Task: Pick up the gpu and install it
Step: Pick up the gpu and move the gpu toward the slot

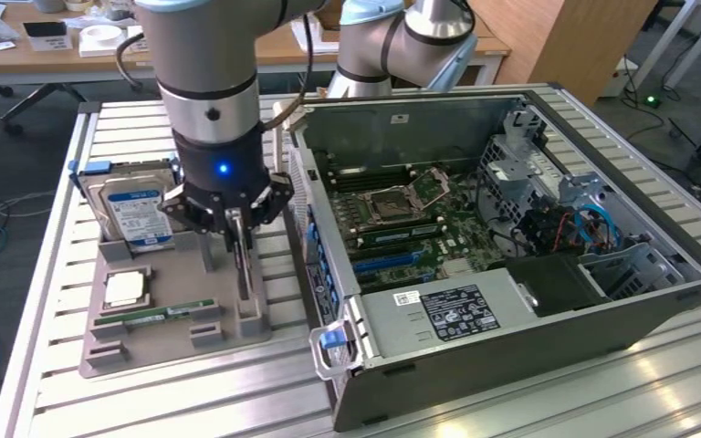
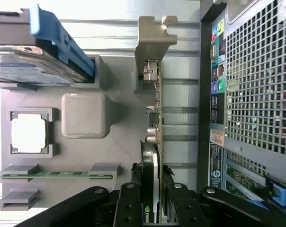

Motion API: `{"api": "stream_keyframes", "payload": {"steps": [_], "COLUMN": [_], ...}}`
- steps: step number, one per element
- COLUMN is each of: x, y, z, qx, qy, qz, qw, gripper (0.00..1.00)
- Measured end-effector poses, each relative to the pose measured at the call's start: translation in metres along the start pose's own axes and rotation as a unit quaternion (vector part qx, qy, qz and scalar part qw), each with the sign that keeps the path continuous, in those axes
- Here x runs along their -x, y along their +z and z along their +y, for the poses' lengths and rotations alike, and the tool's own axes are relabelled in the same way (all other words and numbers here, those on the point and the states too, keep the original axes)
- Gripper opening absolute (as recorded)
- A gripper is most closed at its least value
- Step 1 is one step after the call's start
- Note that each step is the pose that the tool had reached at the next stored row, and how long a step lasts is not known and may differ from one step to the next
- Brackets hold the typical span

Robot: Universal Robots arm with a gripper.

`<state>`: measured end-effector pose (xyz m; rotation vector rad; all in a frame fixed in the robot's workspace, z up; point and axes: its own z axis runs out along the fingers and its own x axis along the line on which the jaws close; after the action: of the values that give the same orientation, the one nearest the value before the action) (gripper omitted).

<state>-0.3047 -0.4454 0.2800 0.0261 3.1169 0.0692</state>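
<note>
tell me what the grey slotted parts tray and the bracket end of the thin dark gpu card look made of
The grey slotted parts tray looks like matte 3D-printed plastic: its block shows a fine woven-looking texture. The thin dark gpu card, seen edge-on, shows green circuit board; its bracket looks like dull silver sheet metal, bent at the tip.
</note>
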Motion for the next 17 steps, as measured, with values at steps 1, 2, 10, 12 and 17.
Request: {"api": "stream_keyframes", "payload": {"steps": [1,2,10,12,17], "x": [0.000,0.000,0.001,0.001,0.002], "y": [-0.0045,-0.0090,-0.0453,-0.0543,-0.0770], "z": [0.0002,0.0004,0.0020,0.0024,0.0034], "qx": [0.0000,0.0000,0.0000,0.0000,0.0000], "qy": [0.000,0.000,0.000,0.000,0.000], "qz": [0.0000,0.0000,0.0000,0.0000,0.0000], "qw": [1.0000,1.0000,1.0000,1.0000,1.0000], "gripper": [0.27,0.27,0.27,0.27,0.27]}}
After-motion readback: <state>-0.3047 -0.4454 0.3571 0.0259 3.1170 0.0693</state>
